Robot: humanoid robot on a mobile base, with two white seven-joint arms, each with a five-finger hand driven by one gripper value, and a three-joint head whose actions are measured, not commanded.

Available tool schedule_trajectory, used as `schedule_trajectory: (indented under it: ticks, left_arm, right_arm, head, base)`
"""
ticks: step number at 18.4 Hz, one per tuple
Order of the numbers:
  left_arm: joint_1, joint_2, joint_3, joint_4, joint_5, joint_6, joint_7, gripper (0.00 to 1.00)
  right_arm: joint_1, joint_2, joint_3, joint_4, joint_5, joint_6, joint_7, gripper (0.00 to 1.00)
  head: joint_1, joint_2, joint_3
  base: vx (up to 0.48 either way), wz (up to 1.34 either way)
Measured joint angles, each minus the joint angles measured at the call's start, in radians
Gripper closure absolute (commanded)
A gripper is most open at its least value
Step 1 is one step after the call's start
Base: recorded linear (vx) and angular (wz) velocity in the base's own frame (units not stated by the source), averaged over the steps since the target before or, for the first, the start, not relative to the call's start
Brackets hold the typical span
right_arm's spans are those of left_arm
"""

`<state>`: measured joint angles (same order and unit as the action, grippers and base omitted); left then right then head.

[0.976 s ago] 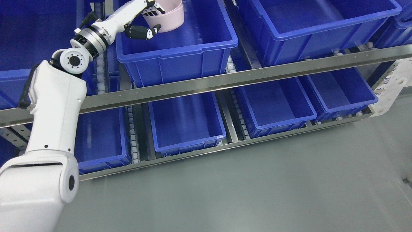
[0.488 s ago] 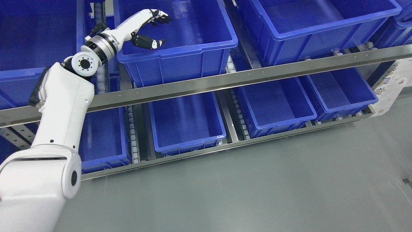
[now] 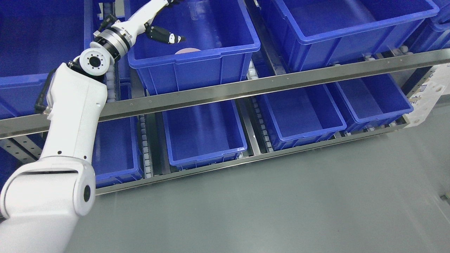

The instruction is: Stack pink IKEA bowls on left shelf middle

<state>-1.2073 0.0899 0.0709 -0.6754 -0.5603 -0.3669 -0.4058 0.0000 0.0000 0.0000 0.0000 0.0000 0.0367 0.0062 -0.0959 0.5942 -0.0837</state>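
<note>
1. The left hand (image 3: 165,24) reaches into a blue bin (image 3: 197,61) on the upper shelf tier, at about 11 o'clock in the view.
2. Its fingers (image 3: 168,37) are spread loosely, holding nothing; the upper fingers run off the top edge.
3. A sliver of pink bowl (image 3: 188,51) shows behind the bin's front wall, at 4 o'clock from the hand, apart from it.

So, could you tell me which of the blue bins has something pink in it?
The upper-shelf blue bin that the left hand reaches over: a pink sliver shows just behind its front rim. The other bins show only blue inside.
</note>
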Motion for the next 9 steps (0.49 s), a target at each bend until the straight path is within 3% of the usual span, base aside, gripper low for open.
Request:
schedule_trajectory:
  ticks: [2,6,9]
  left_arm:
    - [-0.001,-0.016,0.005,-0.042,0.136,0.064,0.084,0.01]
    - [0.054,-0.042,-0.078,-0.143,0.462,0.121,0.276,0.01]
    - [0.157,-0.054,-0.187,-0.248,0.624,0.131,0.406,0.01]
  right_arm:
    - [0.000,0.000,0.000,0.000,0.000,-0.001,0.000,0.00]
    - [0.000,0.000,0.000,0.000,0.000,-0.002,0.000,0.00]
    - [0.000,0.000,0.000,0.000,0.000,-0.002,0.000,0.00]
  head:
    - [0.0000,0.000,0.000]
    - [0.0000,0.000,0.000]
    - [0.0000,0.001,0.000]
  base:
    - [0.001,-0.01]
    - [0.000,0.00]
    - [0.000,0.00]
